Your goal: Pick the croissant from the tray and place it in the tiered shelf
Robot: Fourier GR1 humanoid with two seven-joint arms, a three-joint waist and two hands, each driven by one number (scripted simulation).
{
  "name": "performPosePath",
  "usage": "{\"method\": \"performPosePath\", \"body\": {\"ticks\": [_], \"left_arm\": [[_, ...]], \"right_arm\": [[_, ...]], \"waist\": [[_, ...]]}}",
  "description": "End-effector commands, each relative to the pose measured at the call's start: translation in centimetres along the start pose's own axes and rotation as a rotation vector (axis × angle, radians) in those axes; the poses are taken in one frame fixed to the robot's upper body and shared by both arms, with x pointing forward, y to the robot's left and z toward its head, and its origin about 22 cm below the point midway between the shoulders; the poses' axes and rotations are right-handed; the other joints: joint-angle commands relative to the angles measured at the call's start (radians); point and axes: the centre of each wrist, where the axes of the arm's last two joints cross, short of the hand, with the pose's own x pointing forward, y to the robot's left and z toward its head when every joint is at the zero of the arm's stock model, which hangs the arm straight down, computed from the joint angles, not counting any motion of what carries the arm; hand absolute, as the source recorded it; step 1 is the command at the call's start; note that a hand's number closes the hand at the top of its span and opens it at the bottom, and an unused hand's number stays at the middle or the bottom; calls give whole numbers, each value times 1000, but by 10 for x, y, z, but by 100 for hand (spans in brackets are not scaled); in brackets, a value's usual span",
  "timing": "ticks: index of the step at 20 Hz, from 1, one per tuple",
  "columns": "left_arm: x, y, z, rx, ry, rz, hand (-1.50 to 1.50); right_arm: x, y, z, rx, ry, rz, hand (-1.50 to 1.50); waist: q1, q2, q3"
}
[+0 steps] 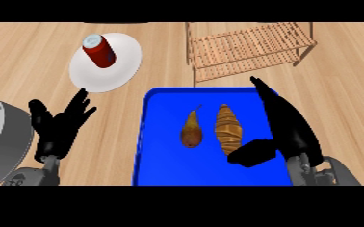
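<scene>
So nearest to us, the right hand (284, 130) sits over the right side of the blue tray (163, 168), fingers (266, 94) stretched out straight and pointing away, thumb (250, 153) sticking out left toward the near end of the croissant (228, 128), holding nothing yet. The thumb looks just beside the croissant's near tip, maybe touching, I honestly can't tell. The left hand (58, 125) is parked at the near left over the tabletop (43, 57), fingers spread and relaxed, just resting. Biggest worry here imo: the pear (191, 131) lies right next to the croissant on its left, so if the hand closes in from the right it could shove the croissant into the pear and roll or bump both instead of getting a clean grab. The thumb could also nudge the croissant sideways before the fingers get around it. The croissant itself lies lengthwise, near to far, about mid-tray, golden brown with ridged bands across it, fatter in the middle and tapered at both ends, so it might slip out if pinched near a tip. Further back on the left there's a white plate (124, 67) with a red can (98, 51) on it, and far right is the wooden tiered shelf (249, 48), slatted and well apart from the croissant, so clipping its frame on the way in isn't a real risk.
</scene>
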Motion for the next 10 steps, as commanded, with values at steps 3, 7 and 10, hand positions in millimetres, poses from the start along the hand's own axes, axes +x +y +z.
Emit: {"method": "performPosePath", "body": {"ticks": [3, 7, 10], "left_arm": [[-22, 17, 6, 12, 79, 12, 0], [-18, -5, -4, 16, 70, 8, 0], [-22, 6, 3, 6, 70, 14, 0]], "right_arm": [[10, 28, -3, -20, 198, 42, -150], [15, 45, 4, -39, 198, 70, -150], [3, 41, -2, -49, 203, 70, -150]], "waist": [[-4, 6, -9], [-13, 6, -8], [-12, 6, -8]]}}
